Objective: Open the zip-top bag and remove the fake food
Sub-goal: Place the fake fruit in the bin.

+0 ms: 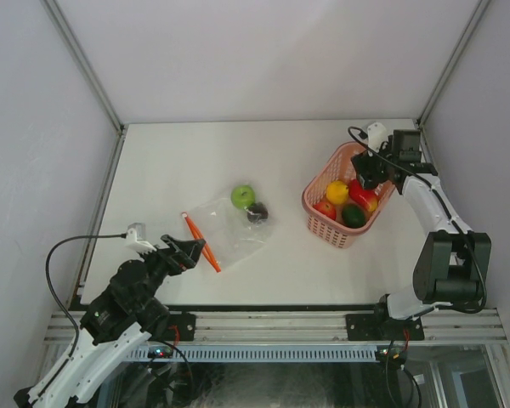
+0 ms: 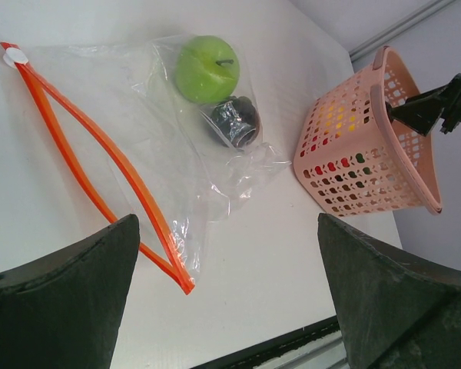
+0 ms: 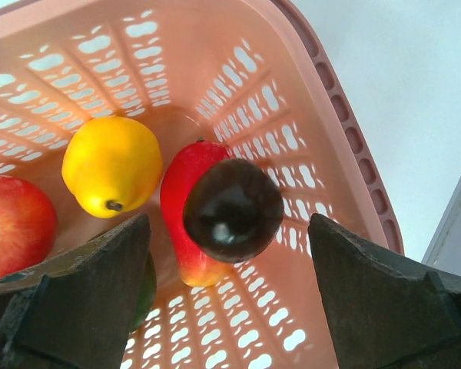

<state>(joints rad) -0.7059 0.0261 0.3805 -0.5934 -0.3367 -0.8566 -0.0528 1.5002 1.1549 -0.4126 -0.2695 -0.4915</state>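
Note:
The clear zip-top bag [image 1: 229,225] lies flat mid-table, and its orange-red zip strip [image 2: 100,154] is parted. Inside it are a light green apple [image 2: 207,68] and a blackish fruit [image 2: 236,121]. My left gripper [image 2: 227,231] is open and empty, well above the table by the strip's near end. My right gripper [image 3: 229,231] is open above the pink basket [image 3: 353,154]. A dark brown fruit [image 3: 233,209] sits between its fingers, touching neither. Below lie a yellow lemon [image 3: 111,164], a red apple [image 3: 11,227] and a red-yellow fruit [image 3: 186,184].
The basket [image 1: 319,180] stands at the right, near the right wall, and also holds a dark green fruit [image 1: 354,215]. White walls close in the table on three sides. A black edge strip [image 1: 263,308] runs along the near side.

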